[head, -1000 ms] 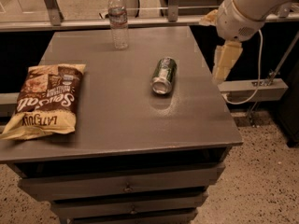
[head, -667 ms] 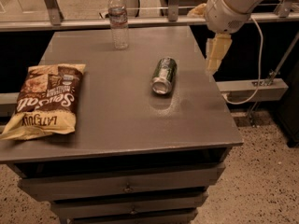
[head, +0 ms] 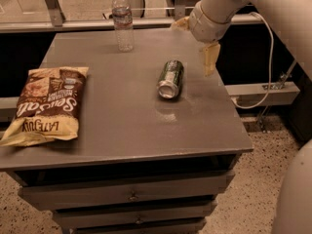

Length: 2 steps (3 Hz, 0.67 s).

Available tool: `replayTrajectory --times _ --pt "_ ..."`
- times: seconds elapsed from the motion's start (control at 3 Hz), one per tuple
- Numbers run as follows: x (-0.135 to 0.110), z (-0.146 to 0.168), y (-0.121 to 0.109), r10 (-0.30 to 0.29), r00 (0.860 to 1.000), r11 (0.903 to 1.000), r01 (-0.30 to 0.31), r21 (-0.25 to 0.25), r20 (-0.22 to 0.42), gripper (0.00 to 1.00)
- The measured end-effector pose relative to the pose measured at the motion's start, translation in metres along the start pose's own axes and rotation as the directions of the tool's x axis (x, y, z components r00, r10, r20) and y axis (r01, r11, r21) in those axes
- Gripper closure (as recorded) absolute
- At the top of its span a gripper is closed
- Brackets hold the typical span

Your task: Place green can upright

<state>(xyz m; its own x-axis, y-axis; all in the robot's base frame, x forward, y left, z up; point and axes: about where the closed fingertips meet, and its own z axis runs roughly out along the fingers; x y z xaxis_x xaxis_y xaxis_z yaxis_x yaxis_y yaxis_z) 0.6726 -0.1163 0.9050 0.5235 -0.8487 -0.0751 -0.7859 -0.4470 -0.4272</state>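
Note:
The green can (head: pixel 170 78) lies on its side on the grey table (head: pixel 122 126), right of centre, with a silver end facing the front. My gripper (head: pixel 195 42) hangs above the table's back right part, just right of and behind the can, not touching it. Its pale fingers (head: pixel 210 58) are spread apart and hold nothing.
A clear water bottle (head: pixel 123 21) stands upright at the table's back edge. A brown and yellow chip bag (head: pixel 46 104) lies flat on the left side. Drawers run under the tabletop. A white cable (head: pixel 265 57) hangs to the right, and a rail runs behind the table.
My gripper has moved left, from beyond the table's right edge to over its back right part, closer to the can. The can, bottle and bag have not moved.

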Motion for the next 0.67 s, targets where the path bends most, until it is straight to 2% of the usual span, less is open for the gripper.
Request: replayTrajectory --times 0.33,0.67 --pt "-0.001 0.024 0.0 -0.126 0.992 0.9906 0.124 -0.057 -0.029 0.0" --pt "-0.005 0.041 0.006 -0.272 0.962 0.9533 0.263 -0.148 -0.04 0.0"
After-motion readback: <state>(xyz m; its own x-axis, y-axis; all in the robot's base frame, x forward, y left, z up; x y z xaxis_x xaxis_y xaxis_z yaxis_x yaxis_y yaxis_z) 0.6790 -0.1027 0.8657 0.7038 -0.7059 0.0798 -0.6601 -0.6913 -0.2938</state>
